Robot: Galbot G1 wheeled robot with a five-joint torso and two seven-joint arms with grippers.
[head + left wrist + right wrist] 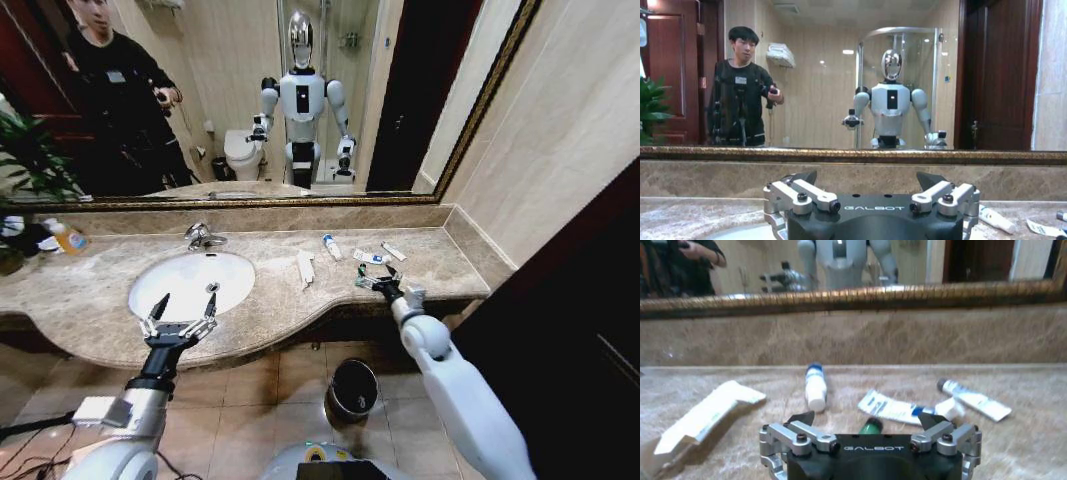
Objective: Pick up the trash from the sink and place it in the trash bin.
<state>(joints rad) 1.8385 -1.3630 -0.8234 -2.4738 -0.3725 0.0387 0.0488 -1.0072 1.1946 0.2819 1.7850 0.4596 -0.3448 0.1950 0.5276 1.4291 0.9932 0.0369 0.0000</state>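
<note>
While the right gripper [867,426] hung spread over the counter right of the sink [240,290], a green tube [871,426] lay between its fingers. Farther out lay two white-blue tubes [890,408], a bottle [815,388] and a flat packet [703,415]. All looked light and soft; a mid-body pinch seemed best. The left gripper [178,314] hovered spread at the sink's front. The bin [354,386] stood below.

"GALBOT" — on left gripper [867,192] body and right gripper [867,432] body
</note>
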